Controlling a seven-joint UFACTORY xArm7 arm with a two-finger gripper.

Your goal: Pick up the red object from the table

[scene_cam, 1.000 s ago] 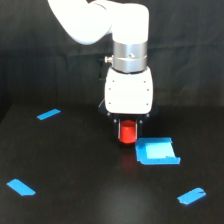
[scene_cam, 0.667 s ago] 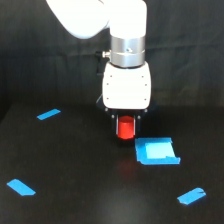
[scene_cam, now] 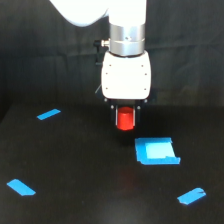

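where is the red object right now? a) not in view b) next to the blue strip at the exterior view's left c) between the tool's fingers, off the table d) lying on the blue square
c: the red object sits gripped in the tool below the white arm, hanging clear above the table.

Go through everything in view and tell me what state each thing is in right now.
End effector: shut on the red object, raised above the table.
Red object: upright, held between the fingers, off the table.
Blue square: flat on the table, one corner lifted a little.
Tape strips: lying flat, untouched.
Table: bare black surface under the arm.
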